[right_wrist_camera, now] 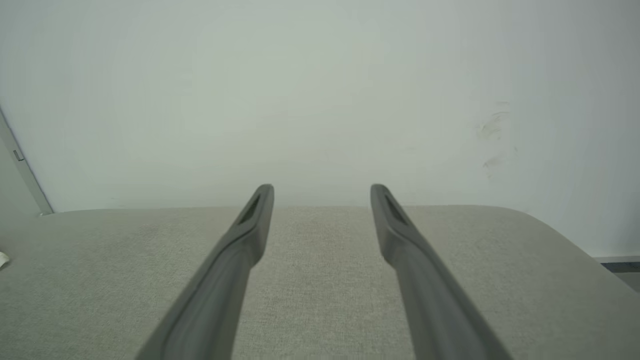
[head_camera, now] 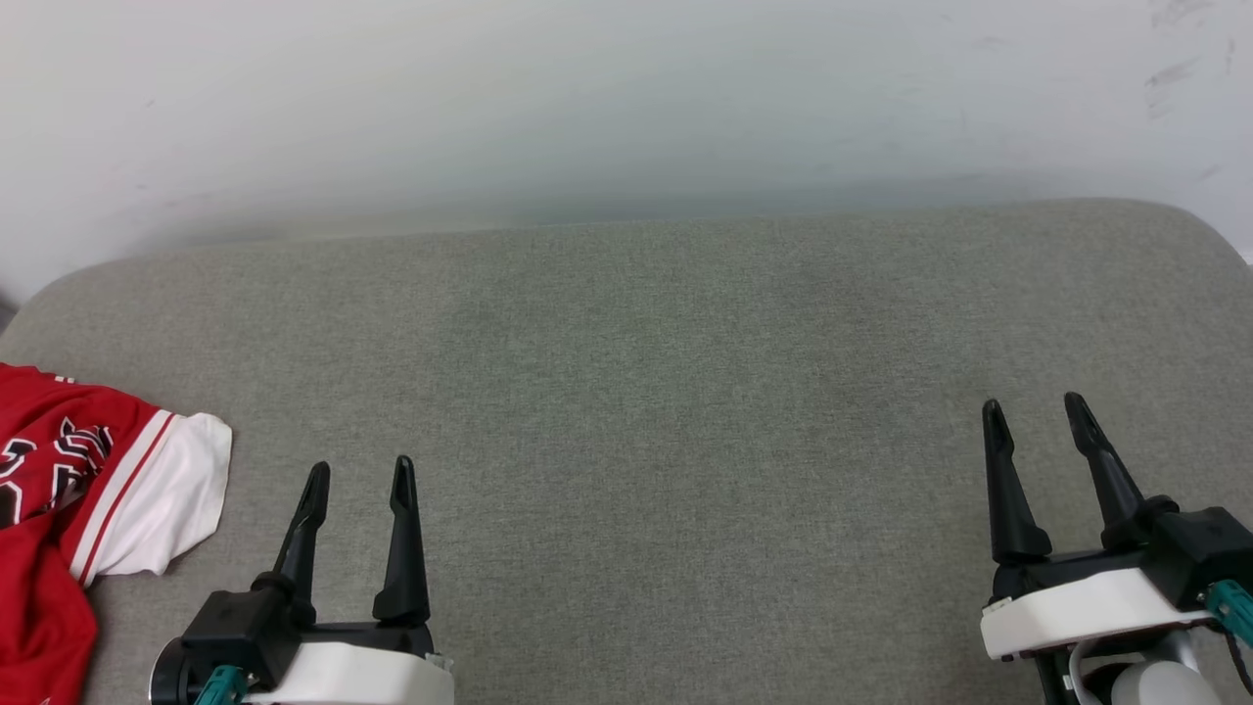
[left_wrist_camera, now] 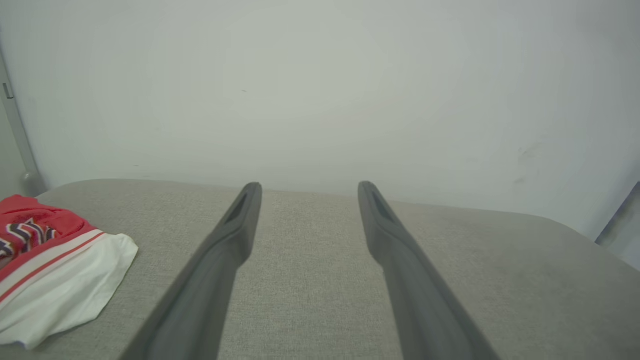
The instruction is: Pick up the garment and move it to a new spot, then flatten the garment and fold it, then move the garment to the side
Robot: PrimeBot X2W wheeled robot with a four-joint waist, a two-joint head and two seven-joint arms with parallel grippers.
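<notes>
My left claw [head_camera: 360,468] sits at the lower left of the head view, fingers spread wide and holding nothing. My right claw [head_camera: 1034,403], at the lower right, is just as wide and empty. The garment [head_camera: 98,509] lies bunched at the left edge on the grey cushion [head_camera: 626,372], near my left claw but not touching it.

No readable text

The garment [head_camera: 103,504] carries black lettering [head_camera: 64,458] outlined in white on its red front, but crumpled folds break it up, so no letter or number can be made out.
</notes>
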